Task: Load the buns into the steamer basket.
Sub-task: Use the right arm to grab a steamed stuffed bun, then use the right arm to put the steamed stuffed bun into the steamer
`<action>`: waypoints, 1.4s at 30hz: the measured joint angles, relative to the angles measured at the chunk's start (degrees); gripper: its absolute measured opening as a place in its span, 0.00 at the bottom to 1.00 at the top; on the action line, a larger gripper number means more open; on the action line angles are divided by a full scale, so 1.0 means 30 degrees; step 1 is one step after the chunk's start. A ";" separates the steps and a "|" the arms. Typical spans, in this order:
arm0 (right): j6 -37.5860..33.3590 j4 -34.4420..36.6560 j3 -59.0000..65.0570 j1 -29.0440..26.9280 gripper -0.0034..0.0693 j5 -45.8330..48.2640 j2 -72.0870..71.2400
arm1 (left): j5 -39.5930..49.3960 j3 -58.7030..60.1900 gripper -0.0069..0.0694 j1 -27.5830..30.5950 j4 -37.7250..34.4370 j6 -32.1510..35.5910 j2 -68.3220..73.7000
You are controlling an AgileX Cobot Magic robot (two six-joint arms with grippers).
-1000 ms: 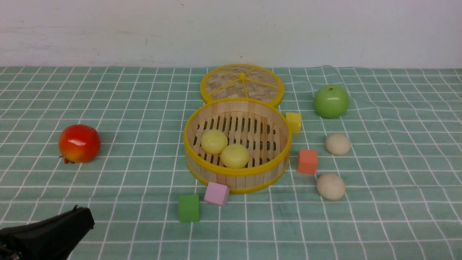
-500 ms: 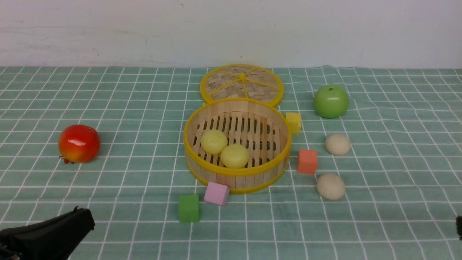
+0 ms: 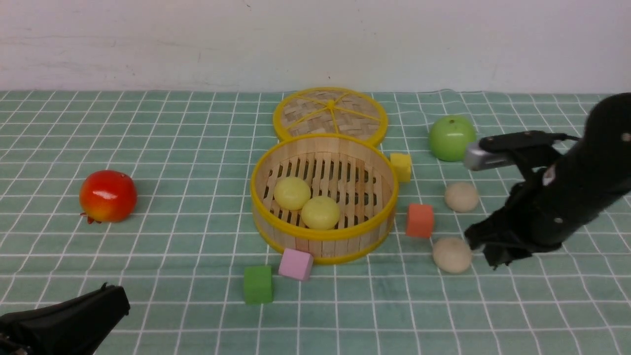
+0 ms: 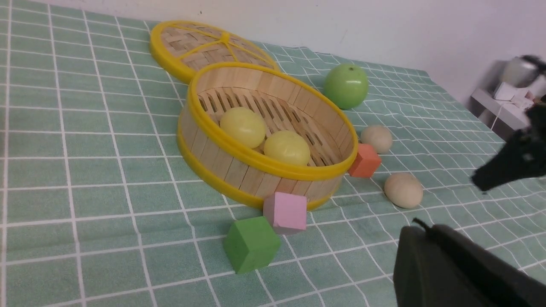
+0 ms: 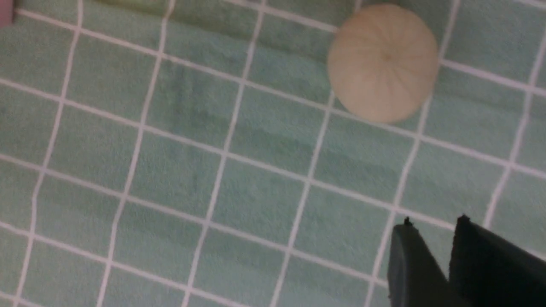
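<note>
One right claw [image 3: 479,248]: I read the fingers as drawn almost together, gripping nothing.
Near beige bun [image 3: 452,255]: on the cloth [image 3: 162,148], just beside the claw tips, on their basket side.
Far beige bun [image 3: 461,197]: farther back, toward the green apple [image 3: 452,138].
Yellow buns [image 3: 292,193]: both inside the steamer basket [image 3: 323,235], touching.
Left claw [image 3: 64,320]: raised at the near edge; I cannot tell its opening.

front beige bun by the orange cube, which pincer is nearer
Right. The right pincer sits just right of the front beige bun; the left pincer is far off, raised at the table's left side.
</note>
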 joint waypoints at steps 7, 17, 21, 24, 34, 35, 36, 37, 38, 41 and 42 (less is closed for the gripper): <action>-0.0073 0.0025 -0.2048 0.0291 0.44 -0.1063 0.3018 | 0.0000 0.0000 0.08 0.0000 0.0000 0.0000 0.0000; 0.0361 -0.0110 -0.2292 0.0291 0.45 -0.3114 0.4101 | 0.0006 0.0000 0.09 0.0000 0.0000 0.0000 0.0000; 0.0413 -0.0116 -0.2292 0.0291 0.42 -0.3069 0.4311 | 0.0006 0.0000 0.09 0.0000 0.0000 0.0000 0.0000; 0.0413 -0.0116 -0.2292 0.0291 0.37 -0.2965 0.4367 | 0.0022 0.0000 0.09 0.0000 0.0000 0.0000 0.0000; -0.0593 -0.0169 -0.2292 0.0291 0.08 -0.2492 0.4279 | 0.0022 0.0000 0.09 0.0000 0.0000 0.0000 0.0000; -0.0712 -0.0169 -0.2292 0.0291 0.05 -0.2492 0.4215 | 0.0022 0.0000 0.09 0.0000 0.0000 0.0000 0.0000; -0.0804 -0.0225 -0.2292 0.0291 0.04 -0.2442 0.4092 | 0.0022 0.0000 0.09 0.0000 0.0000 0.0000 0.0000; -0.0804 -0.0225 -0.2292 0.0291 0.04 -0.2442 0.4092 | 0.0022 0.0000 0.09 0.0000 0.0000 0.0000 0.0000; -0.0887 -0.0282 -0.2292 0.0291 0.04 -0.2419 0.3907 | 0.0022 0.0000 0.09 0.0000 0.0000 0.0000 0.0000; -0.0975 -0.0317 -0.2292 0.0329 0.04 -0.2351 0.2831 | 0.0022 0.0000 0.09 0.0000 0.0000 0.0000 0.0000; -0.0975 -0.0295 -0.2292 0.0330 0.04 -0.2351 0.2745 | 0.0022 0.0000 0.09 0.0000 0.0000 0.0000 0.0000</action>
